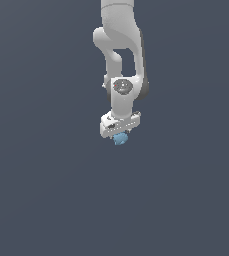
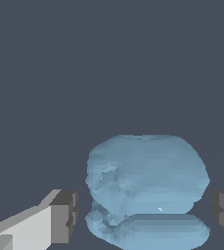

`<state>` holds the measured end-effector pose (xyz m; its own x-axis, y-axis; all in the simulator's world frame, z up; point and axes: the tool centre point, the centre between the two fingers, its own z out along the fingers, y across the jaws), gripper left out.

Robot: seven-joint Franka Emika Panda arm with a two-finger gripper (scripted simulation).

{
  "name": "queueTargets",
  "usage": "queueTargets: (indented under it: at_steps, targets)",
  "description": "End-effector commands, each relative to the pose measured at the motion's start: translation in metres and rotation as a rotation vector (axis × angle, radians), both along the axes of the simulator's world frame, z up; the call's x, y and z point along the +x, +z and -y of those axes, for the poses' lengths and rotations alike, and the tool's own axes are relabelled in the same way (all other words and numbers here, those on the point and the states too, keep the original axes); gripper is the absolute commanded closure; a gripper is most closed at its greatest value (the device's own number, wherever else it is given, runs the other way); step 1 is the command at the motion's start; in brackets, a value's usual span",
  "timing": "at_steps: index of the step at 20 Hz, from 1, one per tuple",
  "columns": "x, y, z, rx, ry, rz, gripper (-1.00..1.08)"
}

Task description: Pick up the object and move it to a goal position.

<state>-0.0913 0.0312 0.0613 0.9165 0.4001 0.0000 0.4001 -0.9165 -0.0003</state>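
Looking through the wrist view first, you have the object, a light-blue lumpy blob, filling the space between the two dark fingertips. One pad sits just beside its flank with a thin sliver of gap showing, and the other pad at the far edge of the picture also looks slightly apart from it. So the hand is spread around the blob and, as far as you can judge, has not yet pressed onto it. A flatter lobe bulges out low on the blob, nearest the camera, while the rounder mass sits behind it.

Moving out to the exterior view, you see the hand pointing straight down from the white arm, with the blob peeking out directly beneath it. That vertical pose makes sense: it centres the blob between the fingers so that they meet it evenly on both sides.

Beyond that, you have only a flat grey-blue ground in every direction. You cannot tell from either picture whether the blob rests on it or is already clear of it, since no shadow or contact line shows. No goal marker is visible, and no container of any kind appears, so nothing here holds or is held inside anything else.
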Motion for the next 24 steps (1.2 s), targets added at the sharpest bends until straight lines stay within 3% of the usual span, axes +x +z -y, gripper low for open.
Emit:
queueTargets:
  at_steps: [1, 7, 8, 24]
  targets:
    - [0.0, -0.01, 0.0, 0.0, 0.001, 0.0, -0.92]
    - [0.0, -0.02, 0.0, 0.0, 0.002, 0.0, -0.92]
    - [0.0, -0.02, 0.0, 0.0, 0.002, 0.0, 1.08]
    - [0.001, -0.01, -0.002, 0.0, 0.001, 0.002, 1.08]
